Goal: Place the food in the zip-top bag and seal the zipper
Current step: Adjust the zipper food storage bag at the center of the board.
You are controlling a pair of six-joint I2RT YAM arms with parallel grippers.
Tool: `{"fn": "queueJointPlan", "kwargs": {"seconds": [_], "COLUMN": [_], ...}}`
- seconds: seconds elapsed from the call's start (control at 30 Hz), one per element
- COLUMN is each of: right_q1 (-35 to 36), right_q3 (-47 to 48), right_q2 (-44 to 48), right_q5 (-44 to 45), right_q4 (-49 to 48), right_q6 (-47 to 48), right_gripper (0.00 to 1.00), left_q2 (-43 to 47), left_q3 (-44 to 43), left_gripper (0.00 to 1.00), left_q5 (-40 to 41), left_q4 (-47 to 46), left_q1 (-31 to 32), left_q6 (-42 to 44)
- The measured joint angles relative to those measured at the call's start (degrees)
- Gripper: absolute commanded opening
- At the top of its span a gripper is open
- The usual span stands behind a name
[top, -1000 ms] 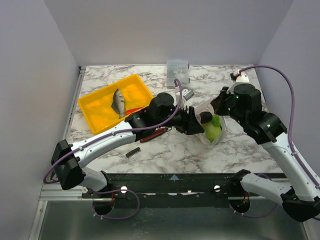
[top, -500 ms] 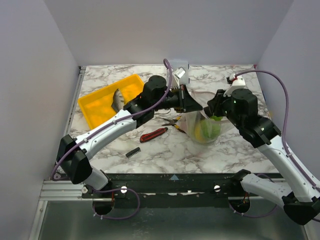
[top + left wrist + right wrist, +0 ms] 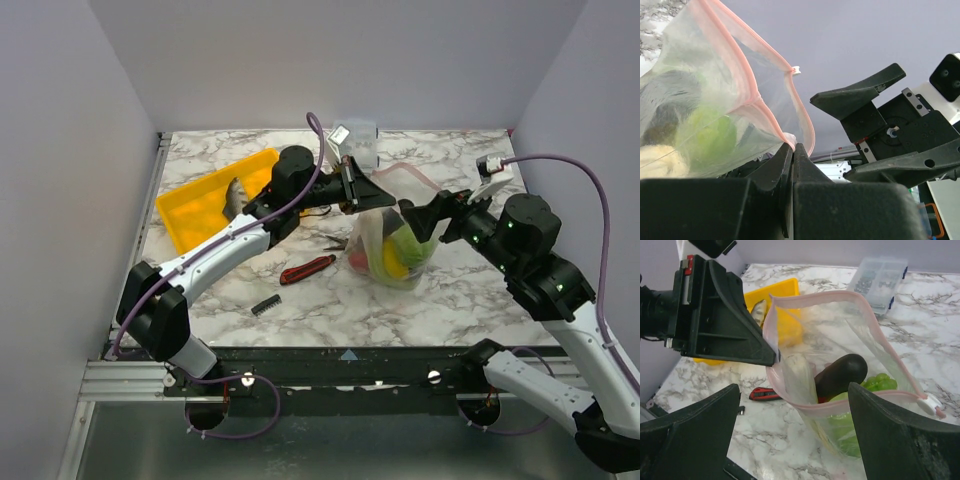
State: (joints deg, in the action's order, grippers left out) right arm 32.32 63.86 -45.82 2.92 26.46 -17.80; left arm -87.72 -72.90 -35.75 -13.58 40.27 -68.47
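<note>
Since half a second ago the left arm has lifted and reached a little farther across the table, while the right arm's wrist has swung out to the right, so the bag's mouth now gapes wider between them. The left gripper [image 3: 792, 150] is clamped tight, its two fingers pressed together on a fold of the zip-top bag [image 3: 695, 110] just below the zipper [image 3: 747, 82]. Its arm stretches long from the base toward the table's far middle, fingers pointing right. The right gripper [image 3: 418, 218] faces it from the other side, jaws spread wide with nothing gripped, its forearm angling in from the right edge. The bag hangs from the left gripper's pinch, directly in front of the right gripper's parted fingers, its pinkish rim forming an open loop. Whether its bottom rests on the marble table [image 3: 460, 290] I cannot tell. Inside lie a purple eggplant [image 3: 840, 374], green grapes [image 3: 880, 382], a pale celery stalk [image 3: 799, 376] and a yellow fruit [image 3: 394, 262]. Farther left, the grey fish [image 3: 233, 200] lies in the yellow tray [image 3: 190, 220], well apart from the bag. A red-handled knife [image 3: 307, 268] lies on the marble between tray and bag, and a clear box [image 3: 879, 277] stands at the far edge.
</note>
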Motion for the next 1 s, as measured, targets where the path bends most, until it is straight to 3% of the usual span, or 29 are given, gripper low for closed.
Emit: {"fn": "queueJointPlan", "kwargs": {"seconds": [0.23,0.43,0.67,1.0], "right_q1": [0.00,0.00,0.00,0.00], "right_q3": [8.11,9.20,-2.32,-9.97], "right_q2": [-3.21,-1.55,5.95,12.68], "right_q5": [-2.10,5.49,6.43,-12.28], "right_q4": [12.04,16.57,11.06,-0.96], "right_q6": [5.90,7.74,3.72,4.70], "right_gripper": [0.91,0.87,0.87,0.86], "left_q2": [0.20,3.45,9.88,26.08], "left_q3": [1.07,6.84,11.63,22.80], "left_gripper": [0.00,0.00,0.00,0.00], "left_q5": [-2.62,-4.17,-2.34,6.56], "left_q4": [-1.46,-5.64,-6.38,-2.75], "left_q1": [-1.84,-1.90,0.59,2.58], "left_q6": [-0.15,-1.68,-2.45,-2.43]}}
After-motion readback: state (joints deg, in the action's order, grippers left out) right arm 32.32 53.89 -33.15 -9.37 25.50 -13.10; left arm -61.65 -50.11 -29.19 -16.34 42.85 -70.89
